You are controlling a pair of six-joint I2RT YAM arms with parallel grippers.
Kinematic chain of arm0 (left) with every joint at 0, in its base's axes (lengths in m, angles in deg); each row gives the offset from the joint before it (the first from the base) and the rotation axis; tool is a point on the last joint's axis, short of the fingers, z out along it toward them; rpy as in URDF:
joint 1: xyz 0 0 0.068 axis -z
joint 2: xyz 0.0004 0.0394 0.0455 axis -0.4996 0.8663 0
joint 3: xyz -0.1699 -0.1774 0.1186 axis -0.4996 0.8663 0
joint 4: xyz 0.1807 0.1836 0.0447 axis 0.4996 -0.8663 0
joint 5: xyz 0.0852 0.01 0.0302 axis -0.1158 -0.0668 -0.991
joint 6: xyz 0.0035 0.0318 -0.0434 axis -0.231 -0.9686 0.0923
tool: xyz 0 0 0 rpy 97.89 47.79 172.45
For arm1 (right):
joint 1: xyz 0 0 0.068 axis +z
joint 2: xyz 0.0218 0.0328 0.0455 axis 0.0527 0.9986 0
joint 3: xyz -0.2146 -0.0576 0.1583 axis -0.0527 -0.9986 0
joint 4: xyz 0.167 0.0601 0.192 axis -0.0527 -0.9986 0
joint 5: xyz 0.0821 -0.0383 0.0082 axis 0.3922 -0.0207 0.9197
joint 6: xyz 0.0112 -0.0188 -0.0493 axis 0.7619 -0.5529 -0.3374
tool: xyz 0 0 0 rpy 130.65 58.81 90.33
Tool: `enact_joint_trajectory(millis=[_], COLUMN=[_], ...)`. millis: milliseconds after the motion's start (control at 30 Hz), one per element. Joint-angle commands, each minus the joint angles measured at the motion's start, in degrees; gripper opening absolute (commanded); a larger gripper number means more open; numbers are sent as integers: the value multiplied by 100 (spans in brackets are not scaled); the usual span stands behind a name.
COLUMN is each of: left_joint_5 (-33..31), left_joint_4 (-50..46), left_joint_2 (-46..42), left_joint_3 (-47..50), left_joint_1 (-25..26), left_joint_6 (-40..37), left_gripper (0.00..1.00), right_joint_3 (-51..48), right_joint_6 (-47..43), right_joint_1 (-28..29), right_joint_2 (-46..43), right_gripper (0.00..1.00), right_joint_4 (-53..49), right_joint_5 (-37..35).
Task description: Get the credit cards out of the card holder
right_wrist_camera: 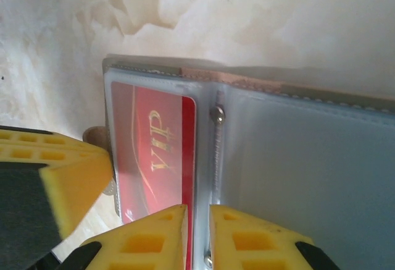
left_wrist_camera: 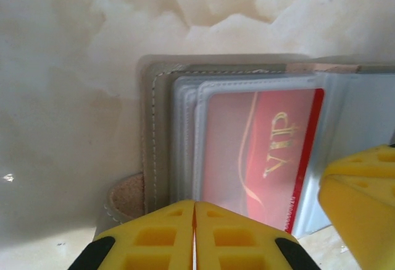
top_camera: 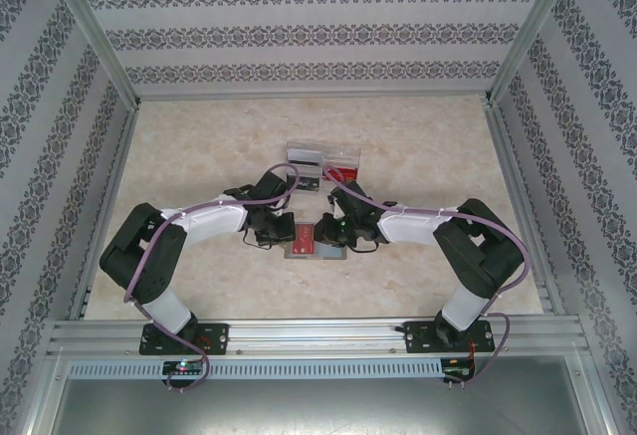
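While the shut, empty left hand [left_wrist_camera: 194, 213] steadies the open card holder's [left_wrist_camera: 162, 134] near edge, the right hand [right_wrist_camera: 197, 219] (barely parted, beside the hinge [right_wrist_camera: 217, 152]) should nip the pocketed red VIP card [right_wrist_camera: 157, 140] squarely.

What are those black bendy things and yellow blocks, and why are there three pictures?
Those are two robot arms, the left arm and the right arm, seen from a camera above. The other two pictures come from small cameras on their wrists. The yellow blocks are their fingers. On the table lies an open grey card holder with a red card marked VIP in a see-through pocket. A clear plastic box stands farther back. The left gripper is shut at the holder's near edge. The right gripper has its fingers slightly apart, with the card's edge between them.
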Motion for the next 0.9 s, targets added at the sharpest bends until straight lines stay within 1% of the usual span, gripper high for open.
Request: enact_joint_trajectory(millis=[0, 467, 567, 667, 700, 867], left_joint_5=[109, 129, 130, 105, 100, -74], left_joint_4=[139, 193, 196, 177, 168, -2], left_joint_2=[95, 152, 152, 152, 148, 135], left_joint_3=[128, 192, 181, 178, 184, 154], left_joint_1=[63, 111, 133, 132, 130, 130], left_joint_6=[-8, 53, 54, 50, 48, 7], left_gripper=[10, 10, 10, 9, 9, 8], right_joint_3=[145, 211, 212, 191, 179, 16], right_joint_6=[-127, -101, -98, -98, -104, -187], right_joint_1=[92, 149, 167, 167, 167, 37], right_joint_2=[121, 321, 334, 317, 295, 109], right_gripper=[19, 17, 14, 2, 0, 0], right_joint_4=[87, 230, 240, 233, 205, 88], right_joint_5=[103, 254, 267, 243, 224, 143])
